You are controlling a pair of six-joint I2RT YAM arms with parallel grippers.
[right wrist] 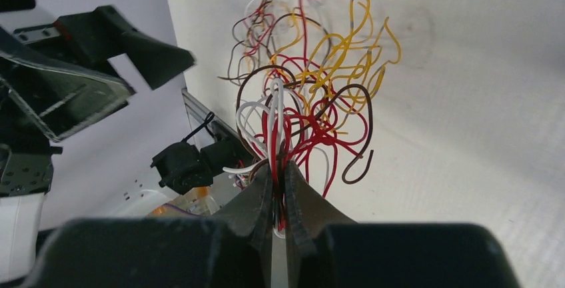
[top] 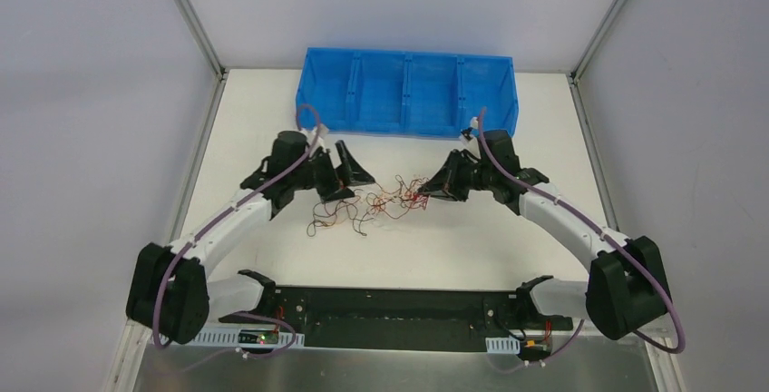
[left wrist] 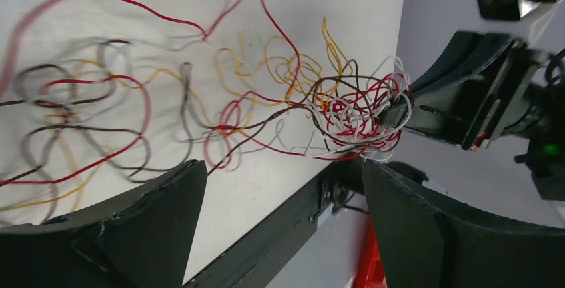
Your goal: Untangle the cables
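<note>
The cables (top: pixel 381 201) are thin red, white, brown and yellow wires strung out on the white table between the two arms. A tight knot of them (left wrist: pixel 353 111) hangs at the tip of my right gripper (right wrist: pixel 278 168), which is shut on red and white strands of the bunch (right wrist: pixel 313 101). Looser loops (left wrist: pixel 100 121) trail away toward the left arm. My left gripper (left wrist: pixel 283 188) is open, with nothing between its wide-apart fingers (left wrist: pixel 146 221). In the top view it (top: pixel 356 174) sits just above the left end of the wires, facing the right gripper (top: pixel 428 194).
A blue bin (top: pixel 408 93) with several compartments stands at the back of the table, close behind both grippers. A black mounting bar (top: pixel 390 306) runs along the near edge between the arm bases. Grey walls close in both sides.
</note>
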